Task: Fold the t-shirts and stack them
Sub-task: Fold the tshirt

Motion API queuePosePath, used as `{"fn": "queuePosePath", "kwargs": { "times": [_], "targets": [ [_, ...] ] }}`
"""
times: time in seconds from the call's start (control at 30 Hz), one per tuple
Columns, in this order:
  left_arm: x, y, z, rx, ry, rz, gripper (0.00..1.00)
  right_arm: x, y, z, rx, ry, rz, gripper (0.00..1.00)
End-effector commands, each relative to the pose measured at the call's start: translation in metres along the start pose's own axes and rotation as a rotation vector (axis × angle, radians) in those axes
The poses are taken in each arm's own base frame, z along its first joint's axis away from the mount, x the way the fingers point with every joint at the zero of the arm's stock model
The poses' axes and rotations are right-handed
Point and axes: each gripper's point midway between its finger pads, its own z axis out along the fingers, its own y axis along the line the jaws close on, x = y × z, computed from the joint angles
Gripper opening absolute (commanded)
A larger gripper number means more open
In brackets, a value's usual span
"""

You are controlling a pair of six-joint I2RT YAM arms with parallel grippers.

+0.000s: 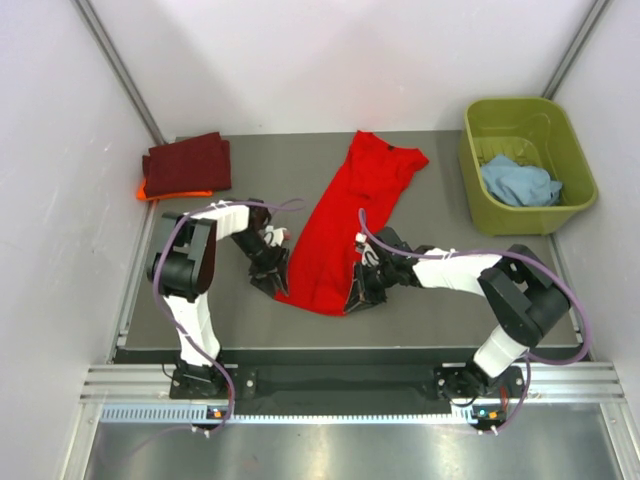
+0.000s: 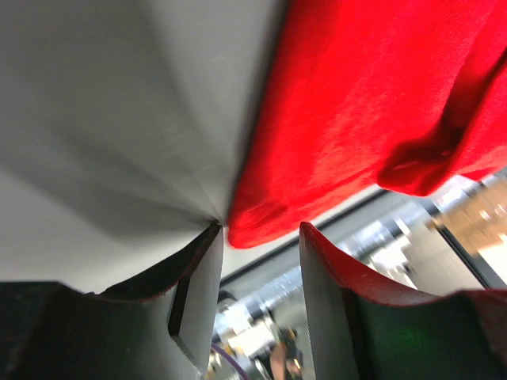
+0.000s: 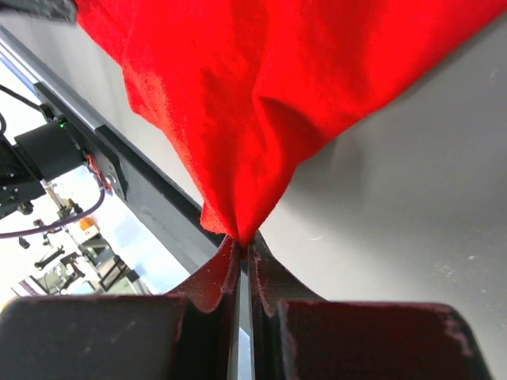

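softly gathered: red t-shirt pinched at one near corner

the red t-shirt (image 1: 355,215) lay in a long, narrow, rumpled strip across the middle of the worktop (image 1: 450,200), running from the far centre toward the near edge. the right tool (image 3: 244,241) was closed tight on its near right corner, and the cloth rose out of the pinch in a gathered peak. the left tool (image 2: 260,229) stood parted, with the near left edge of the shirt at the mouth of the gap and not clamped.

judging by the folds and the sag, the fabric was light, limp and thin. it would hold no shape, drape from any point of grip, and drag or bunch if pulled from one corner alone. it did not look fragile or slippery, and a small pinch seemed enough to carry it. the hem corners looked the sensible holds, one per tool, so that it could be drawn flat.

at the far left, a folded maroon t-shirt (image 1: 187,163) sat on an orange t-shirt (image 1: 160,192). a light blue t-shirt (image 1: 518,182) lay crumpled in the olive-green tub (image 1: 470,160) at the far right.
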Motion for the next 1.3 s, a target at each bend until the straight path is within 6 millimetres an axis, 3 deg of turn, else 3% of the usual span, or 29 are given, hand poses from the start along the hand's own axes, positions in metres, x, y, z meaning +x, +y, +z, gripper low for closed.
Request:
{"fn": "queuePosePath", "kwargs": {
  "times": [0.0,0.07,0.13,0.17,0.33,0.57,1.07,1.17,1.27],
  "targets": [
    [-0.013,-0.008,0.010,0.002,-0.004,0.039,0.48,-0.012,0.003,-0.008,-0.012,-0.053,-0.031,0.00],
    [-0.014,-0.008,0.013,0.000,0.010,0.040,0.45,-0.014,0.003,-0.009,-0.012,-0.057,-0.030,0.00],
    [-0.015,-0.011,0.013,0.001,0.010,0.044,0.31,-0.016,0.004,-0.010,-0.013,-0.063,-0.033,0.00],
    [-0.015,-0.011,0.012,-0.001,0.008,0.047,0.00,-0.017,0.004,-0.011,-0.013,-0.067,-0.036,0.00],
    [0.002,-0.016,0.002,0.004,0.004,0.054,0.00,-0.012,0.000,-0.016,0.000,-0.069,-0.047,0.00],
    [0.031,-0.041,-0.007,0.083,0.002,0.127,0.00,0.004,-0.016,-0.030,0.030,-0.070,-0.055,0.00],
    [0.089,-0.119,0.026,0.131,0.197,0.496,0.00,0.021,-0.057,-0.065,0.102,-0.113,-0.047,0.00],
    [0.094,-0.127,0.034,0.118,0.226,0.541,0.00,0.021,-0.067,-0.075,0.132,-0.134,-0.021,0.00],
    [0.086,-0.136,0.039,0.120,0.225,0.563,0.00,0.016,-0.075,-0.083,0.157,-0.168,0.002,0.00]
  ]
}}
